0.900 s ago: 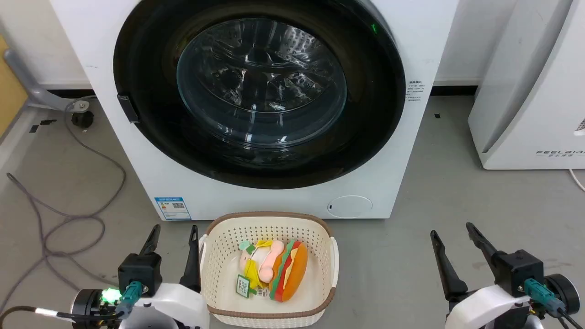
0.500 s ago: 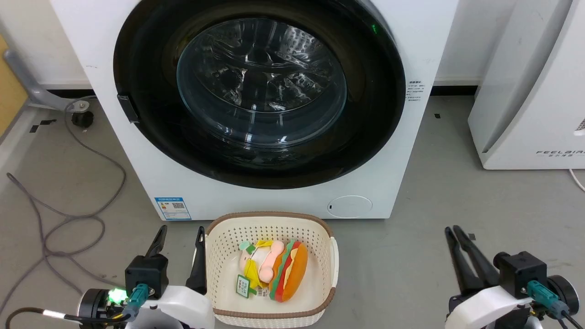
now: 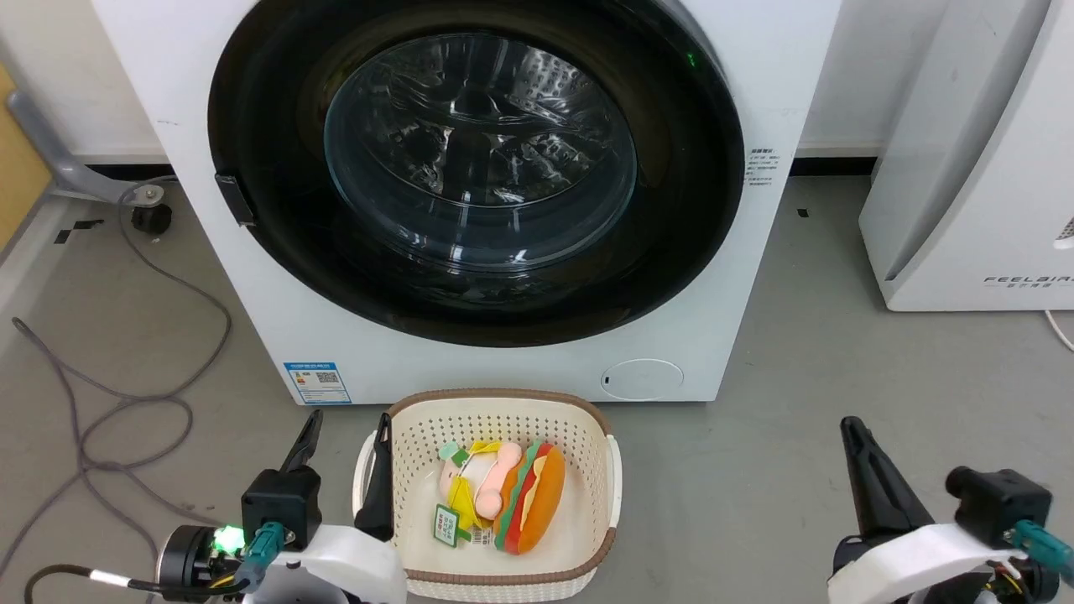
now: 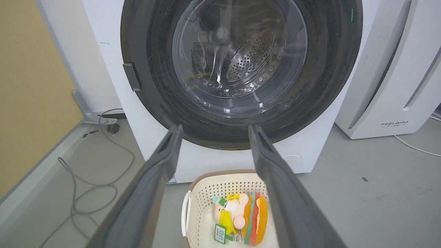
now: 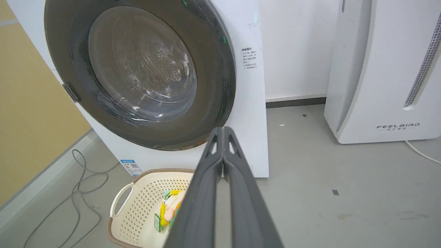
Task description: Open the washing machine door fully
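While the washing machine door (image 3: 477,168) sits shut and flush with the front of the washing machine (image 3: 252,327), the task stands at its start. The door fills the upper centre of the head view, and both grippers are low and well apart from it.

Left gripper (image 3: 349,418): fingers (image 4: 162,162) spread wide, holding nothing. Its inner finger overlaps the left handle of the cream laundry basket (image 3: 495,396) in the head view; contact cannot be confirmed. Right gripper (image 3: 854,429): fingers (image 5: 206,179) pressed together tip to tip, nothing between them, above bare floor to the right of the basket.

Finding: a small dark tab (image 3: 235,199) projects at the door's left edge. It is judged to be the pull point, with the hinge opposite.

Recommended: raise the left gripper to that tab with its fingers spread until they straddle it. Then close them and draw outward along the door's arc, not straight back. The glossy ring appears to offer no other purchase.

Hazards: the basket, holding a hot dog plush (image 3: 533,499) and a second soft toy, stands directly before the machine, so the rising arm should clear it. Whether the door's swing passes above the basket rim cannot be told. Full opening will probably need a follow-through push once the latch is free.
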